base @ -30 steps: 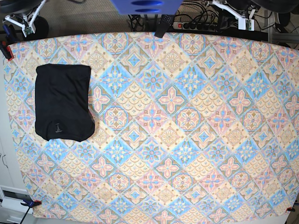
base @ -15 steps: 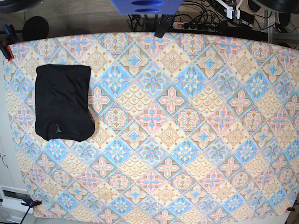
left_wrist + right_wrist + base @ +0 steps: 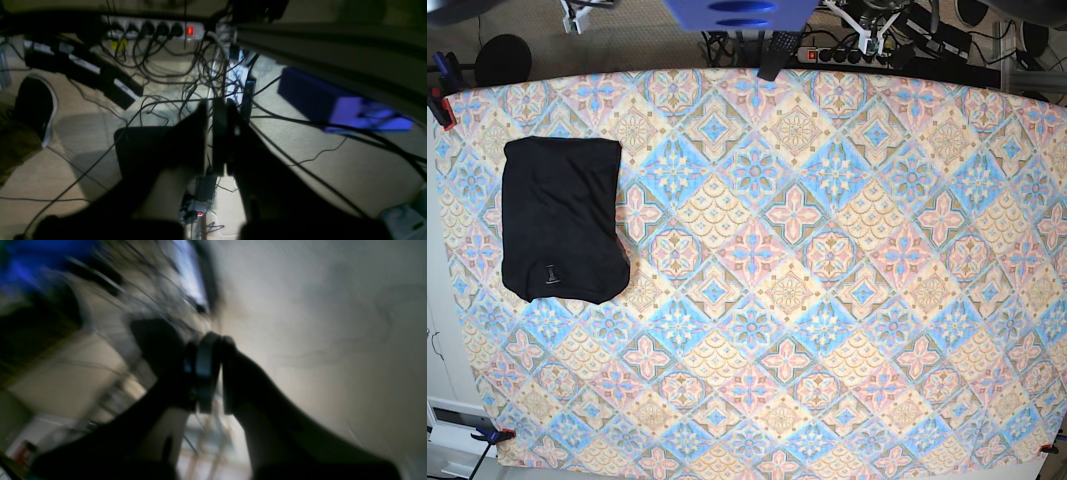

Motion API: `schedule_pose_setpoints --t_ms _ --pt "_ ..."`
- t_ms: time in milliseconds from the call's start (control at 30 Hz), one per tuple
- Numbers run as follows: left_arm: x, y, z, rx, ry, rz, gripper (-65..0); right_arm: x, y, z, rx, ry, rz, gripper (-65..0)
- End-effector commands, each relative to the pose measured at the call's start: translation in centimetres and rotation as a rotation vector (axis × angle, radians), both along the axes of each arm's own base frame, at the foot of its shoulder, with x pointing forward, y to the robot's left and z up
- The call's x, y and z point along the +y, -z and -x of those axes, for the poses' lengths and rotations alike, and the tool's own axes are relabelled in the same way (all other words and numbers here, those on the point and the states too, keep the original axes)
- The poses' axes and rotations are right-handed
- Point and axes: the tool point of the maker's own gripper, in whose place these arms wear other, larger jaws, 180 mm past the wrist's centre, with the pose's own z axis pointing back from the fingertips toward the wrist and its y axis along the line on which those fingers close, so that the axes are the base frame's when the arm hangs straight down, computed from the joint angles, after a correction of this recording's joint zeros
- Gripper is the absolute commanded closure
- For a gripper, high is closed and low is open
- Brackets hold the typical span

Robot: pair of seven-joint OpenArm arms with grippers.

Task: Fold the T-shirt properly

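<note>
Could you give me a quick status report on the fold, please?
Both grippers shut, empty, off the table. T-shirt folded flat on patterned tablecloth. Nothing in the way.

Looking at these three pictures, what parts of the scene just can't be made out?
- T-shirt, base view: layers under the top are hidden by its own cloth; the pale tag mark is too small to read.
- Right wrist view: motion blur smears everything around the right gripper.
- Left wrist view: the left gripper is only a dark silhouette over floor cables.

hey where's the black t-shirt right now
In the base view the T-shirt lies folded in a compact rectangle on the patterned tablecloth, near the table's far-left corner, with no gripper on it.
</note>
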Motion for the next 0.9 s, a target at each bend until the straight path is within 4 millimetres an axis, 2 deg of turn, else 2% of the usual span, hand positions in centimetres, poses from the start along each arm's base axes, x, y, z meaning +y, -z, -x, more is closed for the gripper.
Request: schedule_pose_setpoints --t_ms 0,133,267,367,433,567,700,733,800,867 --pt "0.0 0.1 0.0 -0.019 0.031 -0.006 -1.2 -1.5 -0.2 1.4 0.022 0.007 0.027 -4.5" --pt "-0.1 1.1 -0.4 -0.041 0.115 -0.023 -1.5 0.2 0.6 -0.3 -0.029 0.08 -0.009 -4.5" --pt "-1.4 2.0 -0.9 -0.04 0.154 -0.022 -1.5 1.4 1.1 -1.8 -0.064 0.132 -0.034 -4.5" --pt "-2.8 2.3 -1.0 -0.045 0.198 -0.005 -1.5 1.6 1.2 -2.5 -0.084 0.147 -0.037 -4.5" --pt "-3.4 2.3 -1.0 -0.052 0.229 0.006 -1.5 1.0 1.5 -2.4 -0.074 0.147 0.0 -4.5" --pt "-3.6 2.2 -1.0 -0.052 0.231 0.01 -1.5 0.0 1.9 -3.5 -0.076 0.149 0.059 -4.6" --pt "-3.6 2.2 -1.0 -0.052 0.231 0.01 -1.5 0.2 2.1 -4.0 -0.069 0.143 0.051 -4.6" --pt "-3.6 2.2 -1.0 -0.052 0.231 0.01 -1.5 0.5 2.2 -4.0 -0.06 0.14 0.044 -4.6" --pt "-3.6 2.2 -1.1 -0.054 0.231 0.01 -1.5 2.8 2.5 -3.9 -0.042 0.142 0.004 -4.6" --pt "-3.6 2.3 -1.4 -0.057 0.232 0.009 -1.5 4.1 2.6 -3.8 -0.032 0.143 -0.017 -4.6"
